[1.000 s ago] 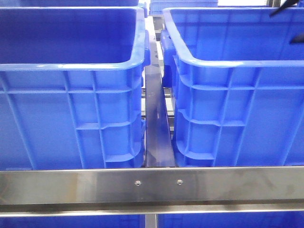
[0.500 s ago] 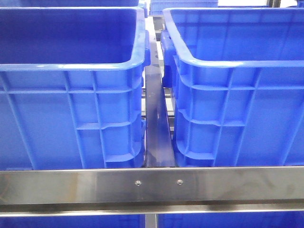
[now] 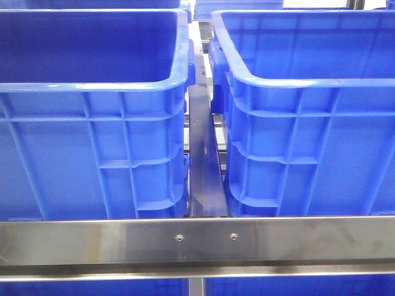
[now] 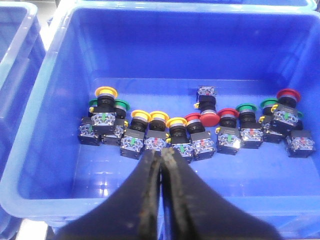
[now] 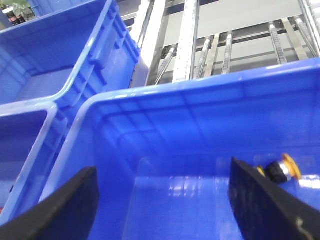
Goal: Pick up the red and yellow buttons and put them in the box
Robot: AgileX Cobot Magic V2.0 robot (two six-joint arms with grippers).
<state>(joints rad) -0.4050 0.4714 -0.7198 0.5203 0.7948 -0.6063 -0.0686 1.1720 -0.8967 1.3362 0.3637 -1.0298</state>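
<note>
Progress: barely started by the looks of it, pretty much everything's left to be picked.
Supply bin (image 4: 45, 120): a row of push buttons is lined across the middle of the left wrist frame, yellow-capped buttons (image 4: 157, 117) centre-left, red-capped buttons (image 4: 209, 119) centre-right, green ones mixed in.
Left gripper (image 4: 161, 161): jaws pressed shut, nothing held, hung over the row.
Right gripper (image 5: 162, 197): jaws spread wide, empty.
Delivered so far: one yellow button (image 5: 283, 170) is seen at lower right in the target box (image 5: 150, 112).
</note>
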